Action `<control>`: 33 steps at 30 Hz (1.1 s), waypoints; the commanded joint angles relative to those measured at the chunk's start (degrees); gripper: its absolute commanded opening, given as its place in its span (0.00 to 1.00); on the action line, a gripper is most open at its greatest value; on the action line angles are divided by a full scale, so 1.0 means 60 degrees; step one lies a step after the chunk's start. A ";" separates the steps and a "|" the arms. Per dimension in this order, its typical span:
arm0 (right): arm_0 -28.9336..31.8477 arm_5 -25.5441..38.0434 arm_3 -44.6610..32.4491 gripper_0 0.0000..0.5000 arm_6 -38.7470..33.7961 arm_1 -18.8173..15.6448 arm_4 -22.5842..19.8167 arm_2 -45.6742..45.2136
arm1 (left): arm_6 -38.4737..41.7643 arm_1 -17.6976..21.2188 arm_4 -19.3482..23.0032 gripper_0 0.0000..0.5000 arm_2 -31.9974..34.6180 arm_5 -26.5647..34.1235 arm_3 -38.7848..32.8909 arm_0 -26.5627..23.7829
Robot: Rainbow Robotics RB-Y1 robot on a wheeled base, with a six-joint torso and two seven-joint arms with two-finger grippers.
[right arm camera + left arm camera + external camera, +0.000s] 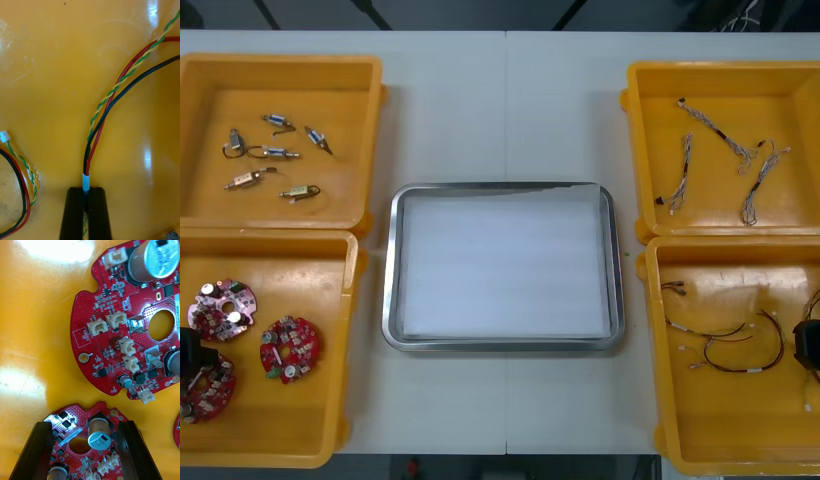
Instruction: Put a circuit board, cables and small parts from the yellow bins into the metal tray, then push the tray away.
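In the near left yellow bin (300,270) lie three round red circuit boards. My left gripper (192,352) hangs at that bin's left edge over the nearest board (207,392). The left wrist view has the left gripper (84,425) open, its fingers astride that board (80,444), with a second board (123,326) just beyond. My right gripper (808,345) is at the right edge of the near right bin (720,420). In the right wrist view it (86,189) is shut on a red and black cable (98,135) at its white sleeve. The metal tray (390,270) sits white inside between the bins.
Several small metal parts (270,150) lie in the far left bin (330,100). Twisted blue and white cables (720,135) lie in the far right bin (720,200). More red and black cables (740,350) and a green and yellow twisted one (123,78) share the near right bin.
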 commanded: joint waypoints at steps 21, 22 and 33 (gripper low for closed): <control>-0.0221 0.2074 -0.1365 0.00 0.0674 0.0143 -0.0047 -0.1033 | -0.0613 -0.0231 -0.0127 1.00 -0.0238 -0.0456 0.0167 0.0323; -0.0250 0.2279 -0.1511 0.00 0.0674 0.0143 -0.0062 -0.1136 | -0.0628 -0.0231 -0.0112 1.00 -0.0238 -0.0456 0.0153 0.0323; -0.1027 0.4594 -0.2844 0.00 0.0674 0.0143 -0.0252 -0.1824 | -0.0686 -0.0231 -0.0156 0.04 -0.0282 -0.0456 0.0153 0.0323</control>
